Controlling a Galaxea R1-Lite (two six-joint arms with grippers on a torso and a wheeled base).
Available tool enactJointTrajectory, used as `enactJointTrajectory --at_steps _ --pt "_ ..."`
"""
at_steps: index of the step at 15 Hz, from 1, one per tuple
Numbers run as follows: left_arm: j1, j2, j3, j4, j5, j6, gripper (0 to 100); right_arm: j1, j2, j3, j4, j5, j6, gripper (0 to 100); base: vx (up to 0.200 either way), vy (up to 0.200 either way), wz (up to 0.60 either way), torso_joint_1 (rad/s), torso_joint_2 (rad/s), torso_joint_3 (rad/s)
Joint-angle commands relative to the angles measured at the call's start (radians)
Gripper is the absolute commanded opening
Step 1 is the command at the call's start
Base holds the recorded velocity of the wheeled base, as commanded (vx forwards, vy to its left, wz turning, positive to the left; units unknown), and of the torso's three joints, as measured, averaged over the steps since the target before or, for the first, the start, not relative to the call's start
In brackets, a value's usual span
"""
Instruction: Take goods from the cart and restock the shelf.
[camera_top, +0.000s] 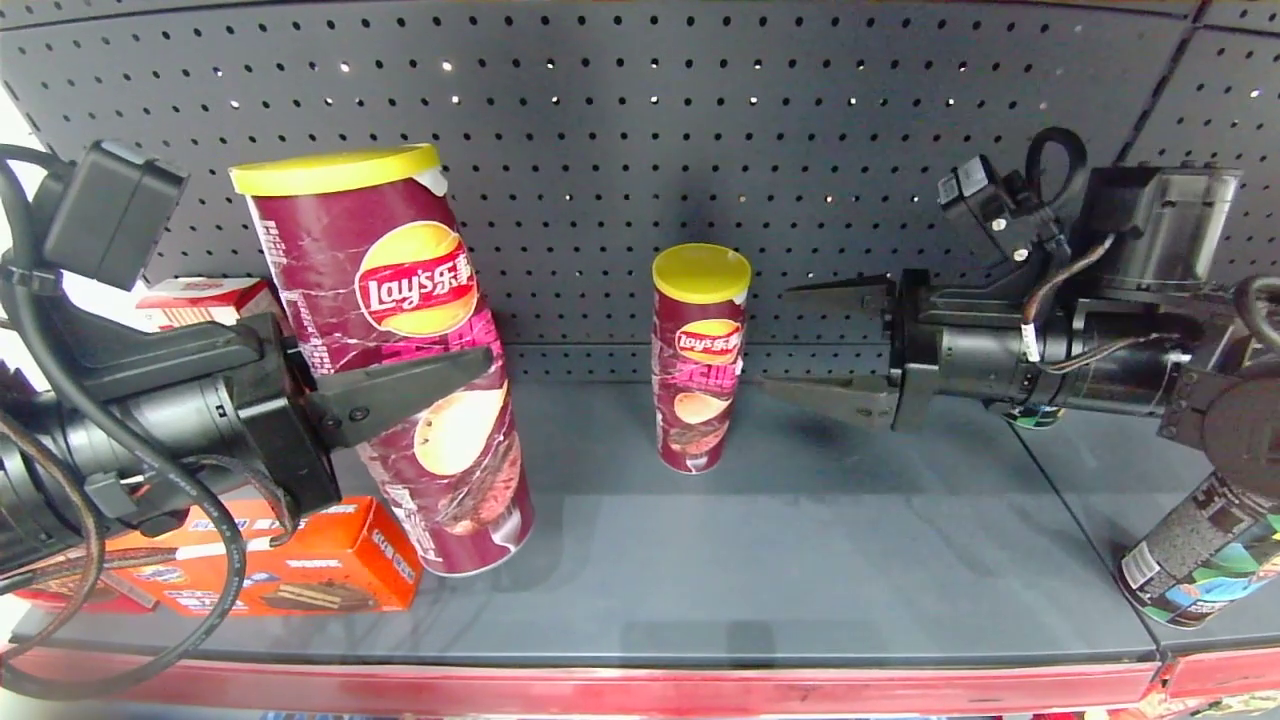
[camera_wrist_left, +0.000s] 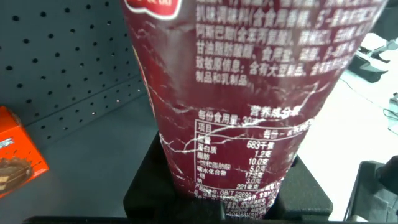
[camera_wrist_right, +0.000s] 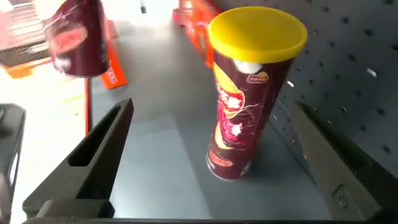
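Jaws of the left gripper (camera_top: 455, 375) are clamped around the middle of a tilted maroon chip tube (camera_top: 390, 290), a cardboard cylinder with a yellow plastic lid. Those of the right gripper (camera_top: 780, 338) are spread wide with nothing between them. From the head, chip tubes number two. The second, an upright maroon chip tube (camera_top: 700, 370) with the same yellow lid, stands on the grey metal shelf (camera_top: 800, 560) close before the dark perforated back panel (camera_top: 700, 120). Each tube bears one round red-and-yellow logo above a picture of crisps. The tilted maroon chip tube is well to the upright one's left and nearer the shelf's front; whether its base touches the board cannot be told. Also left of the upright tube are one orange cardboard box (camera_top: 340, 560) printed with a chocolate wafer and, farther back, one white-and-red box (camera_top: 200, 300). The right gripper's tips sit just right of the upright tube, apart from it. Far to its right is one dark printed can (camera_top: 1190, 560). From the left wrist, the tilted tube (camera_wrist_left: 242, 93) shows blocks of small white print and a ruled table, with a corner of the orange box (camera_wrist_left: 15, 155) beside it. From the right wrist, the upright tube (camera_wrist_right: 249, 106) stands beyond two black fingers (camera_wrist_right: 93, 162), touching neither.
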Motion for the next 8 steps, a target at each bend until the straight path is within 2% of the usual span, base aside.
enactJointTrajectory --at_steps 1,8 --pt "-0.002 0.005 -0.003 0.0 0.0 0.0 0 -0.026 0.067 -0.035 -0.016 0.054 -0.025 100 0.0 0.0 0.0 0.0 0.0 0.0" --pt "-0.002 0.008 -0.006 0.0 0.0 -0.002 0 -0.039 0.207 -0.145 -0.05 0.063 -0.027 100 0.0 0.0 0.0 0.0 0.0 0.0"
